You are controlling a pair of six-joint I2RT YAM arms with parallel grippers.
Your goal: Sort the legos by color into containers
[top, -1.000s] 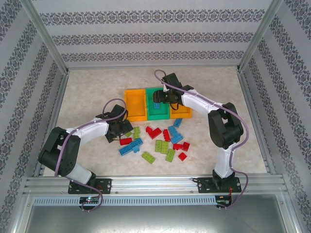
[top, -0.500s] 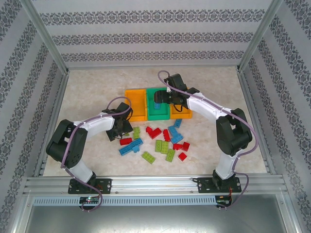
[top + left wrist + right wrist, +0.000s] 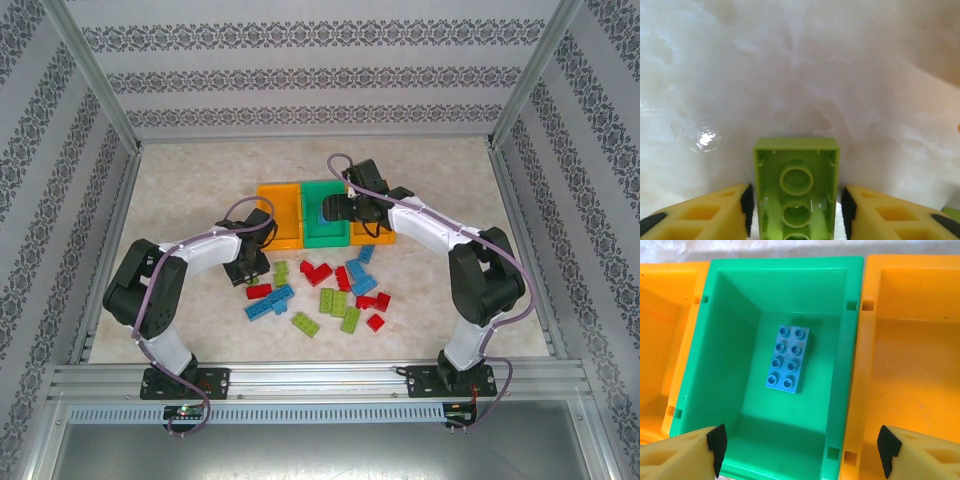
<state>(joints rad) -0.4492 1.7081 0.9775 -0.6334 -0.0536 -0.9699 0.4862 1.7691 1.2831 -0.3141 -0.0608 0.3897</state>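
- The light green brick [image 3: 796,192] is seen as glossy moulded plastic, with highlights caught on its hollow underside.
- The blue brick [image 3: 788,359] is made of smooth plastic with a duller sheen.
- The green bin [image 3: 710,340] and the orange bins [image 3: 920,340] are formed of smooth, faintly shiny plastic.
- The table top [image 3: 790,65] is finished smooth, marbled and reflective.
- The fingers [image 3: 670,457] of the right gripper [image 3: 800,442] are made of matt yellow plastic and faced with matt black pads [image 3: 717,440].
- The frame rails [image 3: 320,378] are made of brushed metal.

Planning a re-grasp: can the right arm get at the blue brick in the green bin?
Probably yes. The right gripper hangs open directly above the green bin, and the blue brick lies alone on its floor, studs up, clear of the walls.
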